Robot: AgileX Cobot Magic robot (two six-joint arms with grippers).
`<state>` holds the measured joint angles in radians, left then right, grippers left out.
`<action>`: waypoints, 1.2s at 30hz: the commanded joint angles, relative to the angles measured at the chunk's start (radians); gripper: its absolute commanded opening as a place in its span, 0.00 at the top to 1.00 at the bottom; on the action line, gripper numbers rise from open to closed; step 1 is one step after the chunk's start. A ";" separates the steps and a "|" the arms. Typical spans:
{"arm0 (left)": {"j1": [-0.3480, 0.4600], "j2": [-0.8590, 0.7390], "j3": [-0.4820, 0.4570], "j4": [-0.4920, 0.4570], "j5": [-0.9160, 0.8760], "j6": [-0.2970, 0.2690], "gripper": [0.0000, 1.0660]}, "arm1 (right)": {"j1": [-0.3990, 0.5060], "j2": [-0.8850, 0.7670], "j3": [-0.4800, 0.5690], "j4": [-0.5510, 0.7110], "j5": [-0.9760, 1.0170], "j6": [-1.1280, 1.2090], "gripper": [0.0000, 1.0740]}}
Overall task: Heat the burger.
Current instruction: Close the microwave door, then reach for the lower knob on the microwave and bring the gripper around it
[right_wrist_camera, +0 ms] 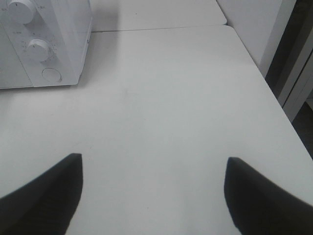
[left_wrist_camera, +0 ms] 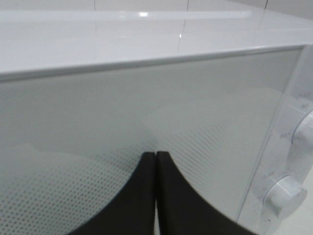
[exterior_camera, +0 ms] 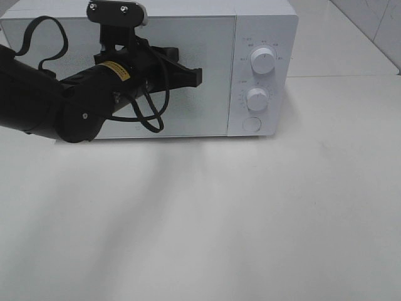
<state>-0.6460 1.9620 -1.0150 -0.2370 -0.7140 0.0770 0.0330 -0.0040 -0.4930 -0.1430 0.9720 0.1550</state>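
Nearest, the left gripper (exterior_camera: 195, 76) was pinched together on nothing by the closed microwave (exterior_camera: 213, 113), the right gripper (right_wrist_camera: 154, 164) spread wide and empty, burger maybe inside, knobs (exterior_camera: 262, 61) left to turn.

All three views are bright and evenly lit, the whites pale and slightly washed out. In the high view the table (exterior_camera: 263, 238) carries only soft, diffuse grey shadows fanning out from under the microwave (exterior_camera: 263, 25) toward the near edge, and the black left arm (exterior_camera: 62, 103) reads as a dark mass with little detail. In the left wrist view a small glare spot sits on the glossy surface above the hazy door (left_wrist_camera: 98, 122); the lower dial (left_wrist_camera: 286, 196) at the edge is blurred. The right gripper (right_wrist_camera: 154, 169) shows soft-edged, out-of-focus dark fingers (right_wrist_camera: 44, 196) over a sharper table
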 commanded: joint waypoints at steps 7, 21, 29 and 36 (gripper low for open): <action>0.025 -0.008 -0.046 -0.073 -0.008 0.005 1.00 | -0.007 -0.027 0.003 0.001 -0.008 -0.001 0.29; 0.025 -0.190 -0.046 -0.069 0.729 0.001 0.59 | -0.007 -0.027 0.003 0.001 -0.008 -0.001 0.29; 0.025 -0.250 -0.046 -0.083 1.057 -0.014 0.05 | -0.007 -0.027 0.003 0.001 -0.008 -0.001 0.29; 0.025 -0.330 -0.046 -0.095 1.291 -0.014 0.06 | -0.007 -0.027 0.003 0.001 -0.008 -0.001 0.29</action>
<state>-0.6190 1.6560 -1.0530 -0.3260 0.5170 0.0690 0.0330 -0.0040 -0.4930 -0.1430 0.9720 0.1550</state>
